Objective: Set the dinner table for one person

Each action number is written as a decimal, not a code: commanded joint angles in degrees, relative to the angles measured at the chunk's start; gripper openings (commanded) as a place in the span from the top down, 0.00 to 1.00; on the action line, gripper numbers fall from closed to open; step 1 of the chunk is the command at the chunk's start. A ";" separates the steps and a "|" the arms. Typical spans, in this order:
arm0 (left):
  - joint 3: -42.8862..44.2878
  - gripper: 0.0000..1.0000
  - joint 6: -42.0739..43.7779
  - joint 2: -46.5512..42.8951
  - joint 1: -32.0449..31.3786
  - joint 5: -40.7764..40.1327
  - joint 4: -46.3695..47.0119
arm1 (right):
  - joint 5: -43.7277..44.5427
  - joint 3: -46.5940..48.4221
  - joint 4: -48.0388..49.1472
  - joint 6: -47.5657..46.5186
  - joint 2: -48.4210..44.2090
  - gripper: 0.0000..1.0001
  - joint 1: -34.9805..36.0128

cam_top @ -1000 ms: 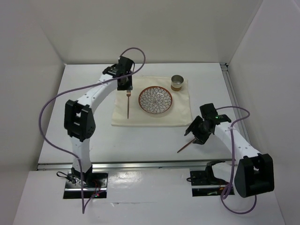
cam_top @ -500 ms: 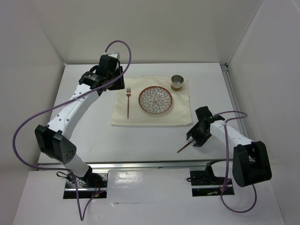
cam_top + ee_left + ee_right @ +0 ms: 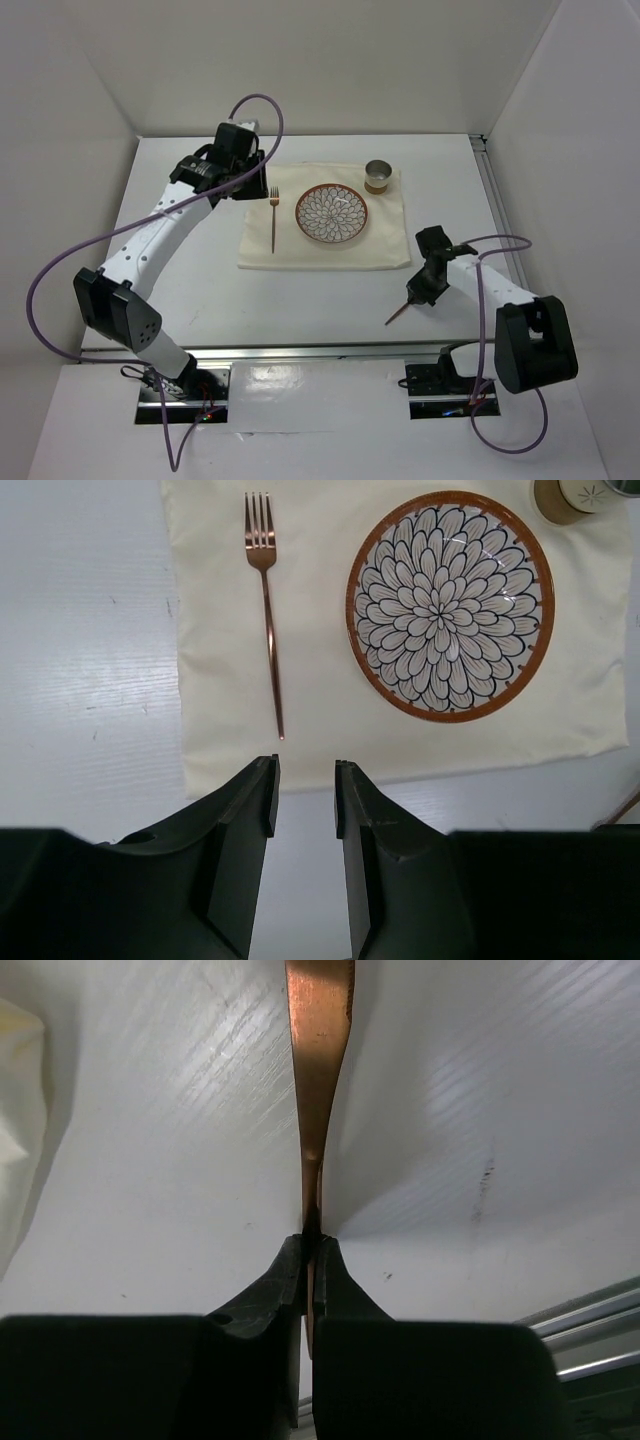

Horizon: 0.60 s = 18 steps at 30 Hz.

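White and bare at its near side, the dinner table (image 3: 300, 300) carries a cream mat (image 3: 385, 240) with a patterned plate (image 3: 331, 214) at its middle. A fork (image 3: 273, 218) lies left of the plate, and a small cup (image 3: 378, 176) stands beyond its right side.

The wrist camera shows the right gripper (image 3: 311, 1245) clamped on a thin copper utensil (image 3: 318, 1060). From overhead it is a dark shape near-right of the plate.

The left gripper (image 3: 303, 770) is parted and empty. A second ago it sat over the fork; it has since drawn back far-left of the plate.

dinner table (image 3: 300, 300) | matte white, flat | aluminium rails: near, right edges
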 commanded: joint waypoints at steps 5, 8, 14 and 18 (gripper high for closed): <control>3.65 0.54 0.06 -3.00 -0.16 0.82 -0.68 | 7.43 8.83 -3.25 -10.15 -8.60 1.00 0.47; 4.18 0.54 0.06 -3.53 -0.16 0.82 -0.68 | 2.51 14.45 1.32 -23.21 -6.85 1.00 0.47; 3.65 0.54 0.06 -4.06 -0.16 -0.32 -0.68 | -9.89 32.72 0.90 -39.94 11.68 1.00 1.08; 2.43 0.54 -1.16 -4.93 -0.16 -1.37 -1.30 | -10.78 45.62 -3.48 -45.68 23.72 1.00 1.79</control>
